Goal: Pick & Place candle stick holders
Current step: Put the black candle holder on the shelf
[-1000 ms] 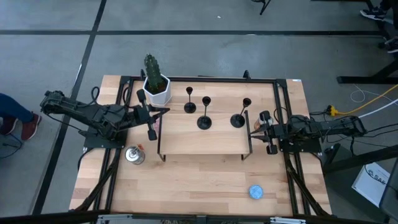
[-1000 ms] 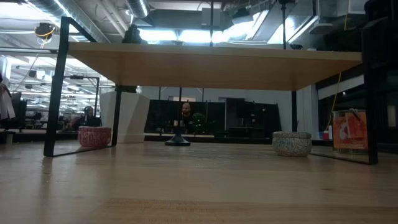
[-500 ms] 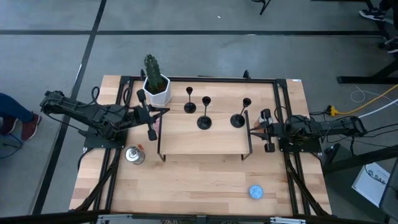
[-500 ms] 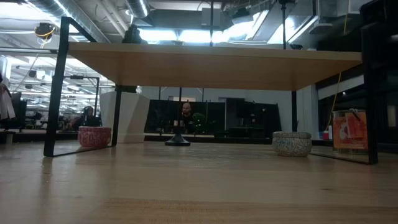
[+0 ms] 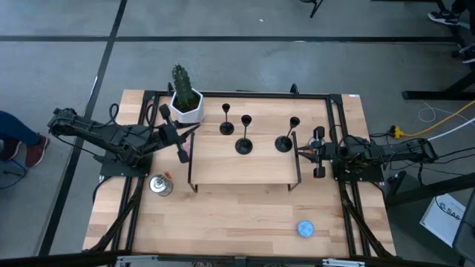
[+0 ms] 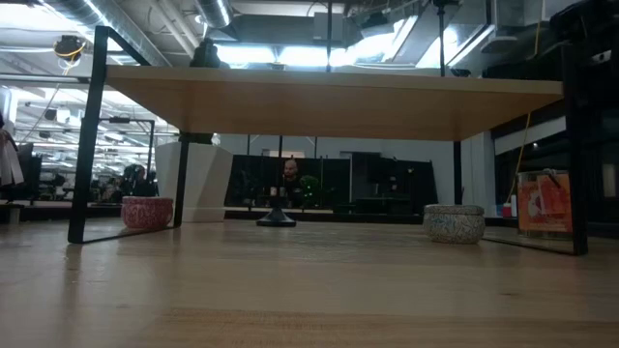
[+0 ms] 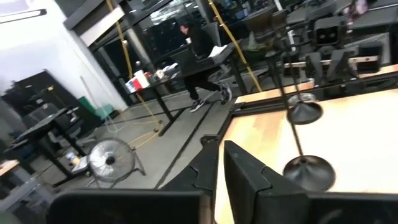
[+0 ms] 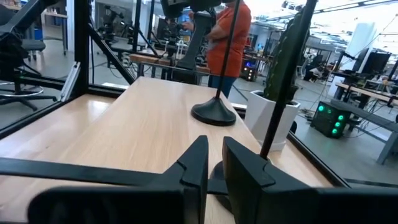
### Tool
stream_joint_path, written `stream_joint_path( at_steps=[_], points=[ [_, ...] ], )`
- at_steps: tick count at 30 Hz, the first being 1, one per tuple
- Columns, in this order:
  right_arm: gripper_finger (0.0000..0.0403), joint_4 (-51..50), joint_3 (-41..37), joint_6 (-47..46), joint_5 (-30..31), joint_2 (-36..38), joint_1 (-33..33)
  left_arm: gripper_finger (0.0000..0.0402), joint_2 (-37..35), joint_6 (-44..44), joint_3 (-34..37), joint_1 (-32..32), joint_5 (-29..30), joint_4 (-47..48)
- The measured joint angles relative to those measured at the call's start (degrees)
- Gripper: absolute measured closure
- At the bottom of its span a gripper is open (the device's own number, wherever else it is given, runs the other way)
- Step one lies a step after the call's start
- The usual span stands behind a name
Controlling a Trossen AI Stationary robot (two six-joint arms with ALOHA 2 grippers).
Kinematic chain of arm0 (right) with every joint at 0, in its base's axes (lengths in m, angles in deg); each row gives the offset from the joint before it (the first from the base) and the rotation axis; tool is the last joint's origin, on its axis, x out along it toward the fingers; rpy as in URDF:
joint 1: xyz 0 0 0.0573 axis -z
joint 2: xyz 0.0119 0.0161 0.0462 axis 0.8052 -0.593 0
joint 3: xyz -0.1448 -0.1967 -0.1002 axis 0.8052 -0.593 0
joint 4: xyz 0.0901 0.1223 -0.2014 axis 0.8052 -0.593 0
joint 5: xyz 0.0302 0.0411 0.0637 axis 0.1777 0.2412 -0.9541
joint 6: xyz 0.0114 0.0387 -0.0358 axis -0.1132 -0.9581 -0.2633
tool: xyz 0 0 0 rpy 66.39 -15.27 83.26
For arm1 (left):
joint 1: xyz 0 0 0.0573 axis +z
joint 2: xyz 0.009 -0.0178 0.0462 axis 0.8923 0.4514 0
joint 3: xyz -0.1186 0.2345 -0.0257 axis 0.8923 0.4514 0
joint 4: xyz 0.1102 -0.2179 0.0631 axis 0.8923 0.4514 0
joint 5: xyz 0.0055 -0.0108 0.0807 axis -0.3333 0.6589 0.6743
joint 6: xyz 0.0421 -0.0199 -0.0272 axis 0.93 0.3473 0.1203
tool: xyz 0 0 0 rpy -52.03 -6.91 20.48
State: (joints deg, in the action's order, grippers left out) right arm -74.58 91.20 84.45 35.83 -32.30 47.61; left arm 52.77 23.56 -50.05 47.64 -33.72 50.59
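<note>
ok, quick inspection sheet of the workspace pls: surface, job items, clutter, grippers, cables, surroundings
Surface: light wood table with a raised wooden shelf on a black frame.
Job's things: three candle stick holders upright on the shelf: left holder, middle holder, right holder.
Clutter: potted cactus at the shelf's far left corner; metal can front left; blue tin front right; pink tin and grey tin under the shelf.
Grippers: left gripper at the shelf's left edge, shut, empty; right gripper at the right edge beside the right holder, slightly open, empty.
Cables: yellow and white cables on the floor, right.
Surroundings: a person in orange at far left.
</note>
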Motion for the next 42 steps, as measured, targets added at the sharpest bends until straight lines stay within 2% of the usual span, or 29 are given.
stream_joint_path(
  at_steps=[4,10,14,18,20,25,32,38,42],
  points=[
    [0.0350,1.46,0.00,-0.13,-0.02,0.00,0.00,0.0341,0.00,-0.64,0.00,0.00,2.08,0.00],
    [0.0350,8.38,0.00,-0.13,-0.28,0.00,-0.02,0.0289,0.00,-1.07,0.00,0.00,2.09,0.00],
    [0.0350,12.54,0.03,-1.61,0.06,0.00,-0.01,0.0273,0.00,-1.07,0.00,0.00,2.09,0.00],
    [0.0350,11.79,3.05,-3.13,1.59,-0.08,0.52,0.0268,0.00,-1.07,0.00,0.00,2.09,-0.02],
    [0.0350,7.16,6.53,-3.14,2.10,-0.09,1.02,0.0268,0.00,-1.07,0.00,0.00,2.10,-0.02],
    [0.0350,-11.83,18.26,-1.58,2.90,-1.20,2.63,0.0272,0.00,-1.07,0.00,0.02,2.10,-0.04],
    [0.0350,-29.28,29.75,2.71,9.69,-4.33,5.01,0.0270,0.01,-5.06,0.00,3.41,1.94,0.33],
    [0.0350,-38.49,34.23,3.40,9.51,-5.30,6.63,0.0277,0.02,-9.19,0.00,9.48,-4.17,1.49],
    [0.0350,-38.71,34.95,5.70,10.67,-5.42,7.31,0.0284,0.02,-11.92,0.00,14.60,-10.81,1.62]
  ],
)
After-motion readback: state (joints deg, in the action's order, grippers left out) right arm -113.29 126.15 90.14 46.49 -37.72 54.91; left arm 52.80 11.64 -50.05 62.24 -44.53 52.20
